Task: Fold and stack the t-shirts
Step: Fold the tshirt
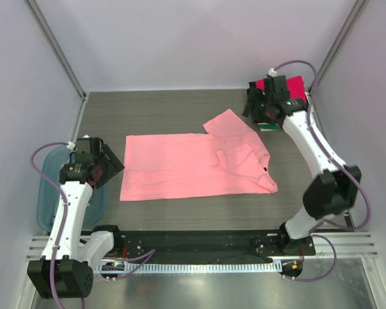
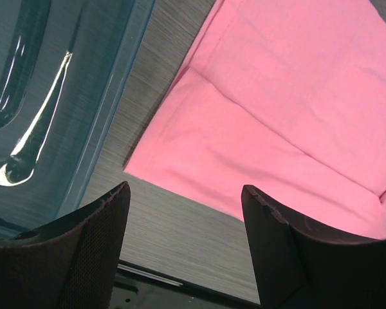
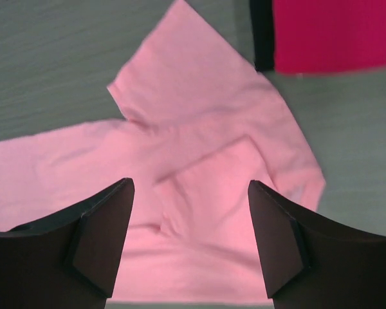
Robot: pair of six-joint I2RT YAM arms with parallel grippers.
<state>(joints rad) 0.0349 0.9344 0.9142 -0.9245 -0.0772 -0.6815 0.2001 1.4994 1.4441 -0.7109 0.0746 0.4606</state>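
Observation:
A light salmon-pink t-shirt (image 1: 193, 164) lies flat across the middle of the table, its near half folded over and one sleeve (image 1: 228, 123) sticking out toward the back right. It also shows in the left wrist view (image 2: 283, 116) and the right wrist view (image 3: 199, 167). A stack of folded shirts with a magenta-red one (image 1: 294, 85) on top sits at the back right; black (image 3: 262, 35) and green (image 1: 268, 127) edges show under it. My left gripper (image 1: 109, 168) is open and empty beside the shirt's left edge. My right gripper (image 1: 252, 106) is open and empty, raised above the sleeve.
A translucent blue plastic bin (image 1: 51, 193) stands at the table's left edge, under my left arm, and shows in the left wrist view (image 2: 58, 109). White walls enclose the table on three sides. A black rail (image 1: 199, 241) runs along the near edge.

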